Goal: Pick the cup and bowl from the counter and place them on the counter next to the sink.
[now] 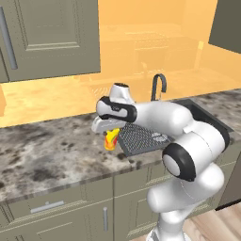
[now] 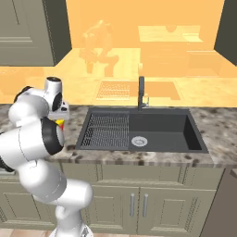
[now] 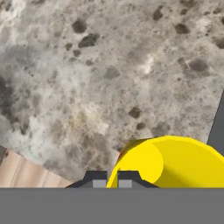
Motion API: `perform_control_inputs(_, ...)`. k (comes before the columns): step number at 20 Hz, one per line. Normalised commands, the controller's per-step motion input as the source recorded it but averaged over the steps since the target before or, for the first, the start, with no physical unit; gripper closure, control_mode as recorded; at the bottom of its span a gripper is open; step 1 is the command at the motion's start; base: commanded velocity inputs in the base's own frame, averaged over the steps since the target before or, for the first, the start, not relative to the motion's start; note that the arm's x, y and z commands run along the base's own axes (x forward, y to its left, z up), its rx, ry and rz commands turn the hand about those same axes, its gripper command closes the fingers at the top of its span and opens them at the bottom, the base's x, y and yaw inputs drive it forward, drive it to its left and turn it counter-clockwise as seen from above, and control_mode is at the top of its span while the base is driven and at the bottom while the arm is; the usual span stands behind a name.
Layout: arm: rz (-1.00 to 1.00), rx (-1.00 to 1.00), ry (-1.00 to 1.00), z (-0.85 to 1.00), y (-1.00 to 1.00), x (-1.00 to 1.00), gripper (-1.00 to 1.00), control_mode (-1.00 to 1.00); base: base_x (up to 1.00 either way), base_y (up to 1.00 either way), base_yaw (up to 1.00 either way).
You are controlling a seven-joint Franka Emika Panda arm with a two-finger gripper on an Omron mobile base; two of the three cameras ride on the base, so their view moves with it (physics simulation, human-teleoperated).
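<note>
My gripper (image 1: 109, 133) is shut on the rim wall of the small yellow cup (image 1: 111, 140), which has a red-orange mark on its side. It holds the cup low over the speckled counter (image 1: 52, 150), just left of the sink (image 1: 141, 136). I cannot tell whether the cup's base touches the counter. In the hand view the cup (image 3: 170, 162) bulges at the bottom right, with the gripper (image 3: 111, 178) pinching its wall. In the right base view the cup (image 2: 60, 124) peeks out beside the arm, left of the sink (image 2: 157, 132). The bowl is out of view.
A dark curved faucet (image 1: 159, 87) stands behind the sink. The ribbed drainboard (image 2: 109, 130) fills the sink's left half, and a silver drain (image 2: 139, 141) sits in the basin. The counter's front edge and the wooden floor (image 3: 22, 173) lie close to the hand. Upper cabinets (image 1: 47, 37) hang at the left.
</note>
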Motion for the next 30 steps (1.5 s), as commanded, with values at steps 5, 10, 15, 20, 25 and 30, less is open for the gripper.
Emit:
perform_control_inputs(5, -0.04, -0.02, 0.00, -0.32, 0.00, 0.00, 1.00, -1.00, 0.00, 0.00, 0.00)
perform_control_inputs(10, -0.02, -0.01, -0.04, -0.28, 0.00, 0.02, 1.00, -1.00, 0.00, 0.00, 0.00)
perform_control_inputs(15, -0.01, -0.02, -0.05, -0.14, 0.00, 0.08, 1.00, -1.00, 0.00, 0.00, 0.00)
perform_control_inputs(20, -0.01, -0.01, -0.04, -0.08, 0.00, 0.07, 1.00, -1.00, 0.00, 0.00, 0.00)
perform_control_inputs(25, 0.00, 0.00, -0.01, -0.19, 0.00, 0.00, 1.00, -1.00, 0.00, 0.00, 0.00)
perform_control_inputs(30, 0.00, 0.00, 0.00, -0.27, 0.00, 0.00, 1.00, -1.00, 0.00, 0.00, 0.00)
